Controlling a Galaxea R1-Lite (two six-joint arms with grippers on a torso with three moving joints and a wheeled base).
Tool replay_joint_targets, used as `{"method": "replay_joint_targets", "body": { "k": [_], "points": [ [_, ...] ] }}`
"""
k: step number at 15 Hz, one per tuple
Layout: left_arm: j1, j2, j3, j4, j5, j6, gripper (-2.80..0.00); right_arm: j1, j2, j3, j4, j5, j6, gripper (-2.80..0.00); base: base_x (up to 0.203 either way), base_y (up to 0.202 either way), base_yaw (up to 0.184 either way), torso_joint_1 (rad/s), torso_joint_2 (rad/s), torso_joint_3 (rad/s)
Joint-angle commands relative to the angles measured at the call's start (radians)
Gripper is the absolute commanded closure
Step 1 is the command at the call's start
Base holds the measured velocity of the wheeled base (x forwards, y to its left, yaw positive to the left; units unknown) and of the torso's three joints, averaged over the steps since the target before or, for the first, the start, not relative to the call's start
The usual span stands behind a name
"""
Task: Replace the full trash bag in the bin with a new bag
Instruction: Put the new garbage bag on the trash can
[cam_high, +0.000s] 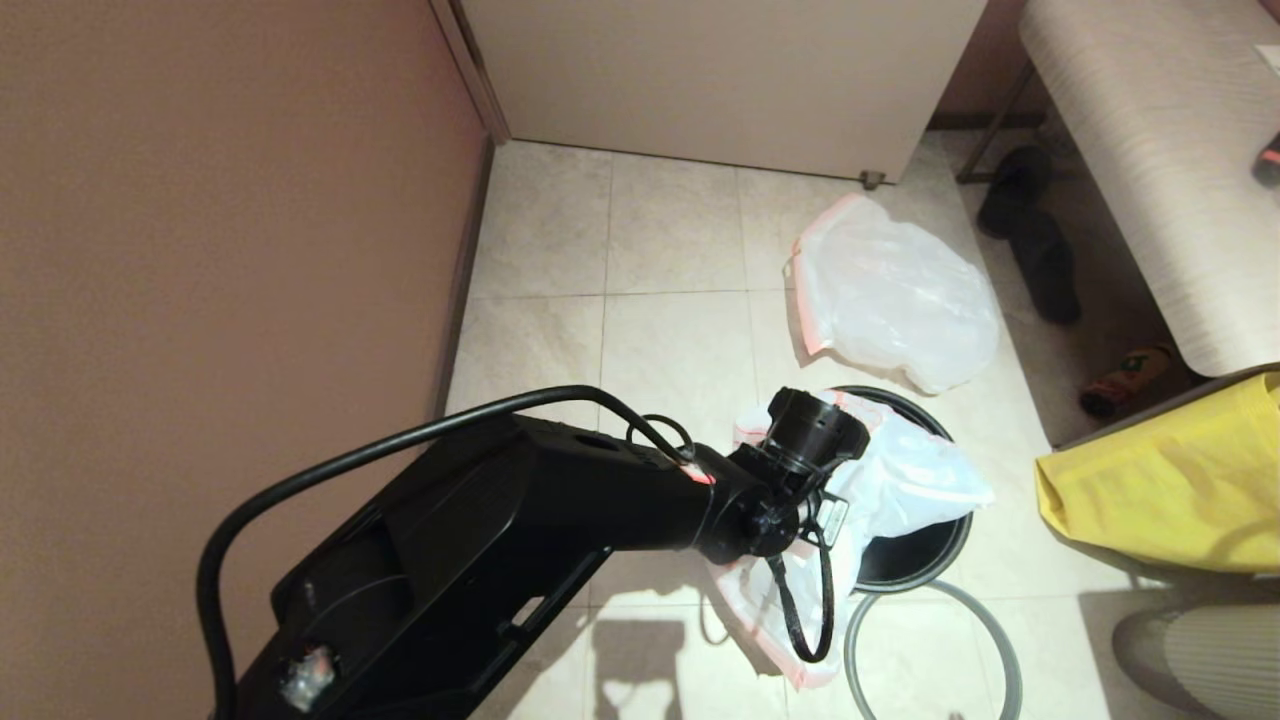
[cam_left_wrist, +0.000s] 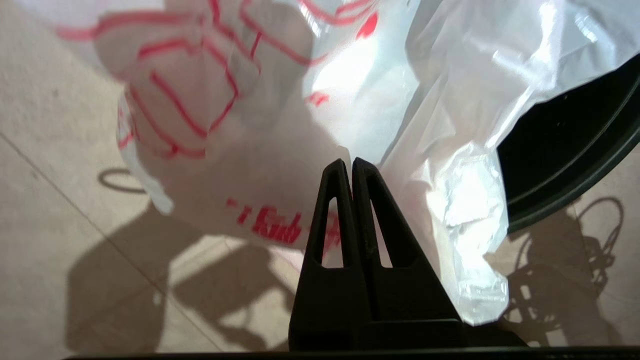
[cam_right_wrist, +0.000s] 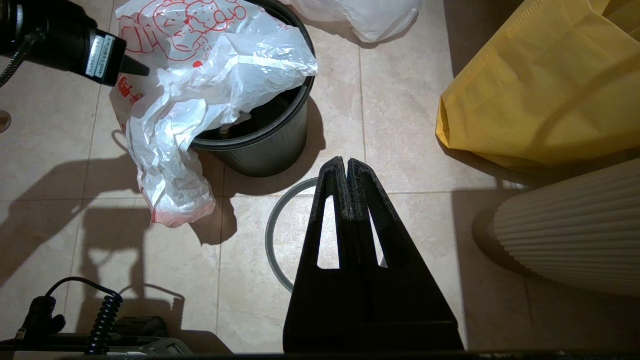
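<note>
Closed on a fold of the translucent white printed new bag (cam_left_wrist: 280, 150), your left gripper (cam_left_wrist: 348, 162) holds it draped over the small round black plastic bin (cam_right_wrist: 270, 140). Light, limp and slippery: you should grip the pink hem. Right gripper (cam_right_wrist: 343, 161) closed, empty.

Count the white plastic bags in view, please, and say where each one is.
2. The plain full trash bag lies on the floor beyond the bin. The red-printed new bag drapes over the bin's rim, pinched by the left tool. None seems hidden.
</note>
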Motion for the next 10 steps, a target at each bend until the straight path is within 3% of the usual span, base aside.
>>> {"method": "replay_joint_targets", "body": {
  "k": [1, 2, 8, 10],
  "points": [
    [0.013, -0.066, 0.093, 0.006, 0.025, -0.052, 0.0, 0.0, 0.001, 0.0, 0.0, 0.0, 0.0, 0.0, 0.0, 0.0, 0.0, 0.0, 0.0, 0.0],
    [0.016, -0.095, 0.129, 0.005, 0.026, -0.061, -2.8, 0.0, 0.001, 0.0, 0.0, 0.0, 0.0, 0.0, 0.0, 0.0, 0.0, 0.0, 0.0, 0.0],
    [0.036, -0.073, 0.136, 0.001, 0.03, -0.087, -2.8, 0.0, 0.001, 0.0, 0.0, 0.0, -0.001, 0.0, 0.0, 0.0, 0.0, 0.0, 0.0, 0.0],
    [0.054, -0.014, 0.084, 0.0, 0.033, -0.09, -2.8, 0.0, 0.001, 0.0, 0.0, 0.0, -0.002, 0.0, 0.0, 0.0, 0.0, 0.0, 0.0, 0.0]
  ]
}}
